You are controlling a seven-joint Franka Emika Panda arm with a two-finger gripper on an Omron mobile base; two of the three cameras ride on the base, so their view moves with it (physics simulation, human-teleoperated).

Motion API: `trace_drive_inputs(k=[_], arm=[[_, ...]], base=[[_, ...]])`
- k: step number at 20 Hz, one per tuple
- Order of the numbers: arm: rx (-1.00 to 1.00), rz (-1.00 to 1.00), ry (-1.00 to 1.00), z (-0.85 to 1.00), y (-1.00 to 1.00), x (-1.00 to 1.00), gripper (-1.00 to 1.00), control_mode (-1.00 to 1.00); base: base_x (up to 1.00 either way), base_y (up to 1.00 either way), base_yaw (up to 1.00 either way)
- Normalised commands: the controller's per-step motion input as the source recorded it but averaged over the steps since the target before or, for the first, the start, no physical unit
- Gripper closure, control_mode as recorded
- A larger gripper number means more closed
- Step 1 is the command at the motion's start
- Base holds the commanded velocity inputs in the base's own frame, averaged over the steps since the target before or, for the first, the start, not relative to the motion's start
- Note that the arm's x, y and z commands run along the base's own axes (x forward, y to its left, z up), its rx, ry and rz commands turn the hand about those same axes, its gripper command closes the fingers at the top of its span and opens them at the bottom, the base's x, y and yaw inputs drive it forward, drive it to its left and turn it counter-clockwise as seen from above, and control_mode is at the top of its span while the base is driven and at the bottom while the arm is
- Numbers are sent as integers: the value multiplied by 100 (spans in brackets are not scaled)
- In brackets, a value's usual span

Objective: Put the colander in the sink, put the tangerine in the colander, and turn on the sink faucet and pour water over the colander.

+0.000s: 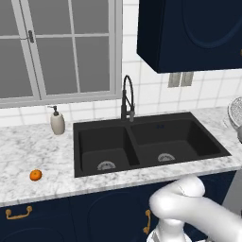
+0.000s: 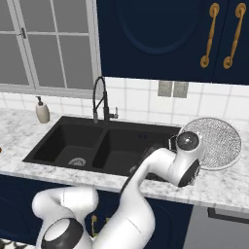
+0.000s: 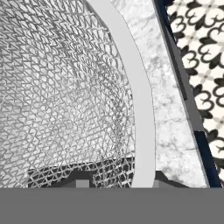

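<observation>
From behind the arm's right shoulder, the colander (image 2: pixel 215 142) sits on the marble counter (image 2: pixel 223 187) to the right of the sink (image 2: pixel 102 146), tipped up so its open mouth faces out toward the room rather than at the ceiling. The white arm bends across the front of the right basin and its wrist ends against the colander's left edge.

The other base camera catches just a sliver of the colander (image 1: pixel 236 112) at the far right, but it gives what the first angle lacks: the tangerine (image 1: pixel 36 175) lying alone on the counter well left of the sink, near the front edge. The sink faucet (image 1: pixel 127 98) stands behind the divider between the two basins, its spout curling forward and down, and a white soap bottle (image 1: pixel 57 121) sits beside the sink's left rear corner.

The camera on the hand brings the close detail. The colander's flat pale rim (image 3: pixel 139 100) runs up through the picture with the mesh bowl on one side and marble on the other, and the gripper (image 3: pixel 118 180) straddles it, one dark finger behind the mesh and one outside the rim, still open around that rim.
</observation>
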Motion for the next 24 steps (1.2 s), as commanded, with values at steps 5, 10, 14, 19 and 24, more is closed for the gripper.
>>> trace_drive_inputs(k=[5, 10, 14, 19, 24], arm=[[-9, 4, 0, 86, 100, -59, 100, -100], [5, 1, 3, 71, 100, -43, 100, -100], [6, 5, 17, 50, 100, -17, 100, -100], [13, 11, 17, 50, 100, -2, 100, -100], [28, 9, 1, 60, 77, -14, 100, -100]], base=[[0, 0, 0], [0, 0, 0], [0, 0, 0], [0, 0, 0], [0, 0, 0]])
